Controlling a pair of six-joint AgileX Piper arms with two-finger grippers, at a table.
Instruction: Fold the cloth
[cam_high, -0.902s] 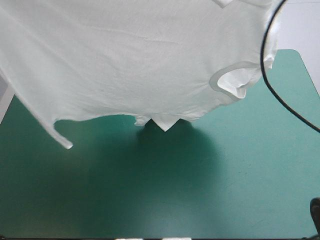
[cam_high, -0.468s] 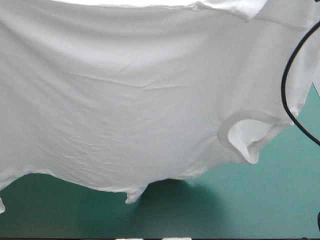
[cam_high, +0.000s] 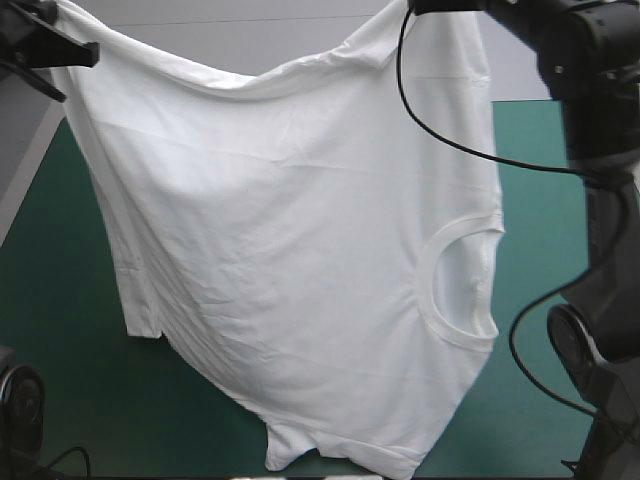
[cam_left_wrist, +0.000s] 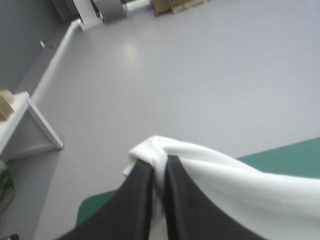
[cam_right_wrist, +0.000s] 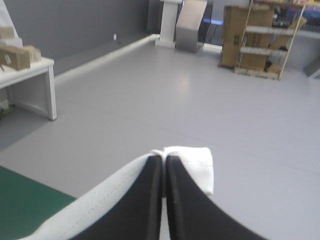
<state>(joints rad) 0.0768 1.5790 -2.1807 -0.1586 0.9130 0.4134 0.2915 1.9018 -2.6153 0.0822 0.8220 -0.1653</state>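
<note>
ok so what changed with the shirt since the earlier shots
The T-shirt swung back from the camera and now hangs spread out in full view. Both arms have come into the high view, with the left gripper and right gripper shut on its upper corners. It is still held up over the table, collar opening toward the right arm.

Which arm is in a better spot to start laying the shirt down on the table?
Probably the right. The left gripper and right gripper are both shut on the T-shirt, but it hangs lowest on the right gripper's side, nearest the table.
</note>
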